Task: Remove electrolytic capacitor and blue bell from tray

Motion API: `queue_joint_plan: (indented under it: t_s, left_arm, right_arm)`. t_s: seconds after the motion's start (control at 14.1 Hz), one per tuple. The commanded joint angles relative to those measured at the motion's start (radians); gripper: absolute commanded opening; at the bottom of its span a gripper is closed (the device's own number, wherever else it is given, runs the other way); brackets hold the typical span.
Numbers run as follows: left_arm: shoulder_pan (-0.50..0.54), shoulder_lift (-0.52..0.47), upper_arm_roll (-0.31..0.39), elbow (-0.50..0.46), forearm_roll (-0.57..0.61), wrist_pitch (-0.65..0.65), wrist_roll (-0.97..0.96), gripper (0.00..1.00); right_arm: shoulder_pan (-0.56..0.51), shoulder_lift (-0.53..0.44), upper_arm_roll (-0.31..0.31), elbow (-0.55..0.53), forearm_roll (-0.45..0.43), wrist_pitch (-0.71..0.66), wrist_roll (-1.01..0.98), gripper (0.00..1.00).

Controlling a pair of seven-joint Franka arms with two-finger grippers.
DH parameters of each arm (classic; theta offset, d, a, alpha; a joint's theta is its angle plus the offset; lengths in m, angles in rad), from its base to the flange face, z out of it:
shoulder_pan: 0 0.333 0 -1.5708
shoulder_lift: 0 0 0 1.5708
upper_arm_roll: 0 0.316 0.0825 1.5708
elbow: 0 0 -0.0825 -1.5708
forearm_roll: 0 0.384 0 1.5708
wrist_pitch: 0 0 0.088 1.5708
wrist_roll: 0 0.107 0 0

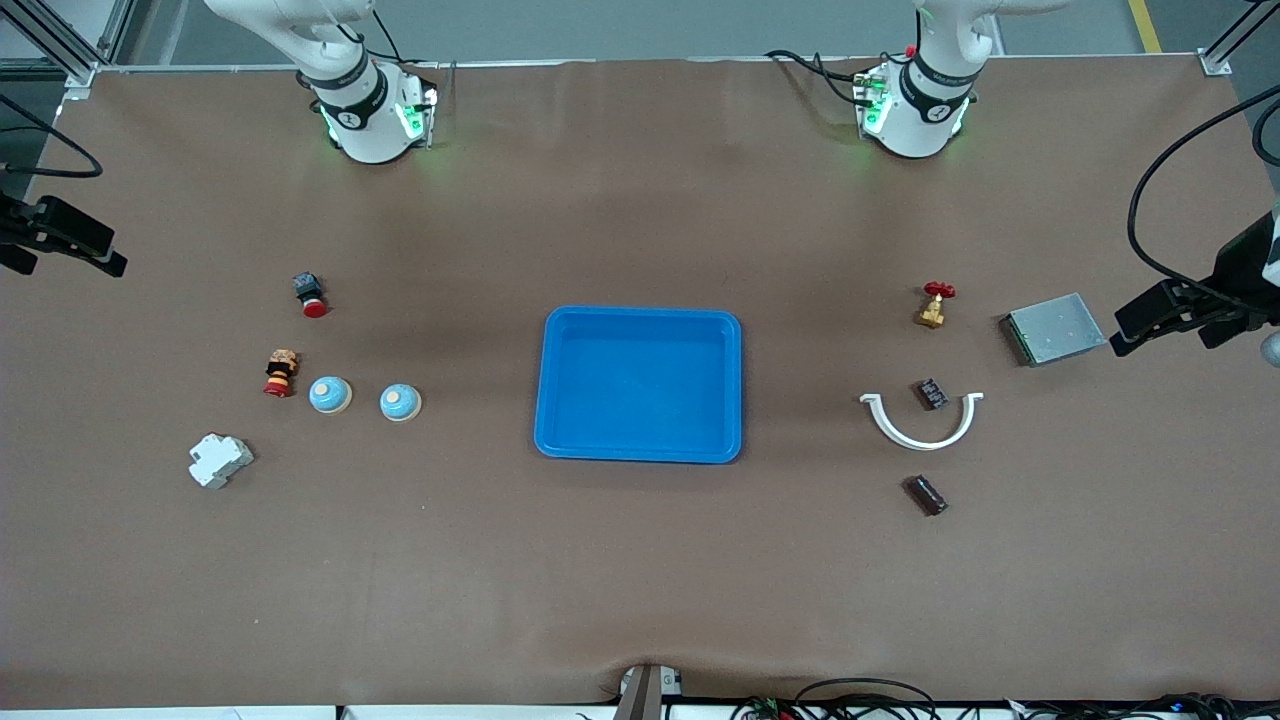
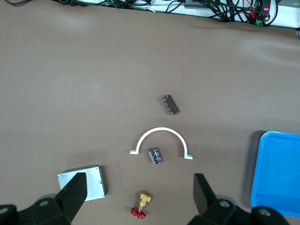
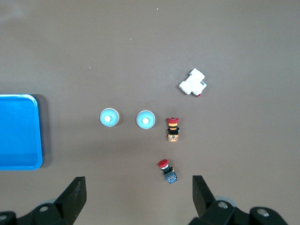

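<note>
Two light blue dome bells (image 1: 329,394) (image 1: 400,402) sit side by side toward the right arm's end of the table, and both show in the right wrist view (image 3: 145,119) (image 3: 108,117). Two small dark capacitors lie toward the left arm's end. One (image 1: 932,393) (image 2: 155,155) is inside a white arc, the other (image 1: 925,494) (image 2: 170,104) is nearer the front camera. A blue tray (image 1: 640,385) lies empty mid-table. My left gripper (image 2: 139,180) is open, high over the valve. My right gripper (image 3: 138,183) is open, high over bare table beside a red push button. Both hands show in the front view.
A white arc (image 1: 922,420), a red-handled brass valve (image 1: 935,304) and a metal box (image 1: 1053,328) lie by the capacitors. A red push button (image 1: 310,293), a striped button (image 1: 281,372) and a white breaker (image 1: 219,460) lie by the bells. My grippers stick in at both table ends.
</note>
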Motion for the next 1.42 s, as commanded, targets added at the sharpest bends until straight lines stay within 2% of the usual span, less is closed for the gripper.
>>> queue_joint_plan:
  t_s: [0.0, 1.35]
  left_arm:
    - [0.006, -0.005, -0.002, 0.007, -0.017, -0.002, -0.005, 1.0]
    - [0.011, -0.011, -0.004, 0.005, -0.017, -0.011, 0.009, 1.0]
  right_arm:
    - [0.01, -0.008, -0.007, -0.004, -0.002, 0.002, 0.004, 1.0]
    - [0.005, -0.011, -0.007, -0.009, -0.001, 0.001, 0.004, 1.0]
